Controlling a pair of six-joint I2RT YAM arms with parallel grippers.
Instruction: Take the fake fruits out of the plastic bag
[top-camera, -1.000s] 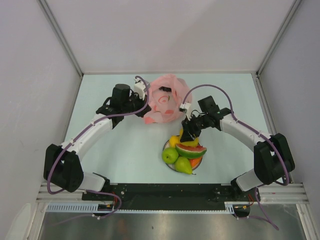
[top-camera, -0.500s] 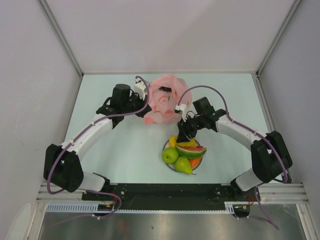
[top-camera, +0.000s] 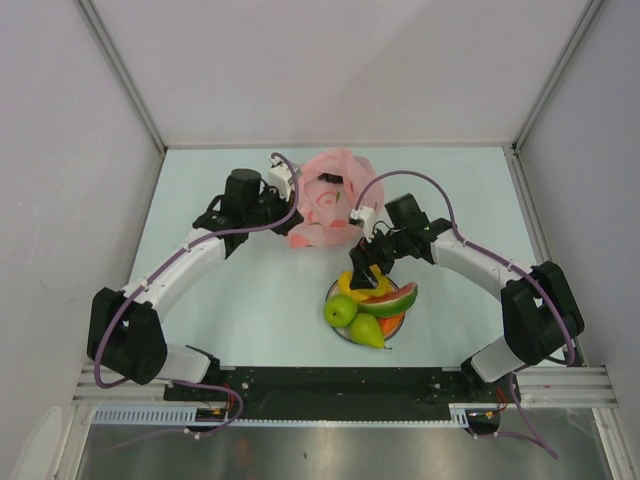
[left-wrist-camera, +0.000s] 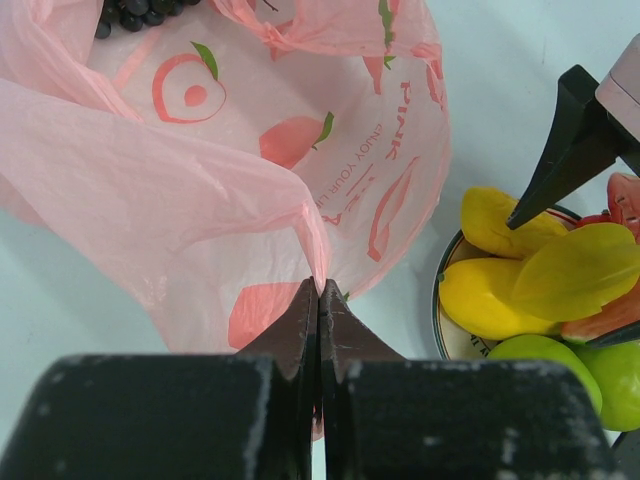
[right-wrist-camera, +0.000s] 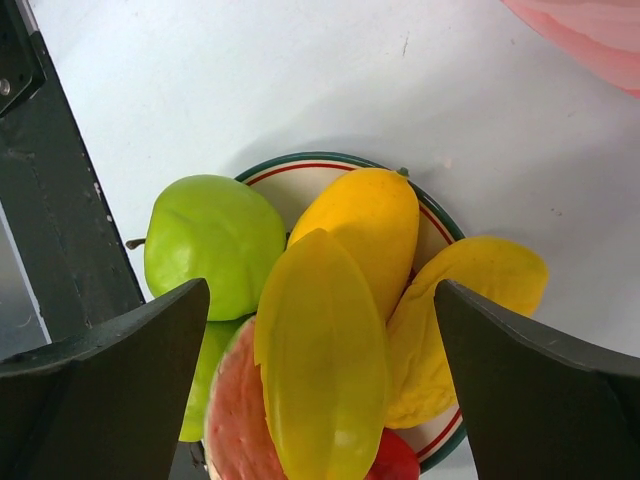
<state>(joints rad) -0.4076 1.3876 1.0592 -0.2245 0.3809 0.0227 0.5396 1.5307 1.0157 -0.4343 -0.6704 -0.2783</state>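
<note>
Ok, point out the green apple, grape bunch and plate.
green apple (right-wrist-camera: 213, 245), right wrist view, its middle.
grape bunch (left-wrist-camera: 140, 12), left wrist view, dark berries.
plate (right-wrist-camera: 310, 160), right wrist view, bare rim.

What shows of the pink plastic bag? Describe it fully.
The plastic bag is thin, crinkly, translucent pink film printed with red fruit marks and lettering. It lies crumpled on the table beyond the plate. The left pincer is shut on a fold of its edge; dark grapes show at its far end.
</note>
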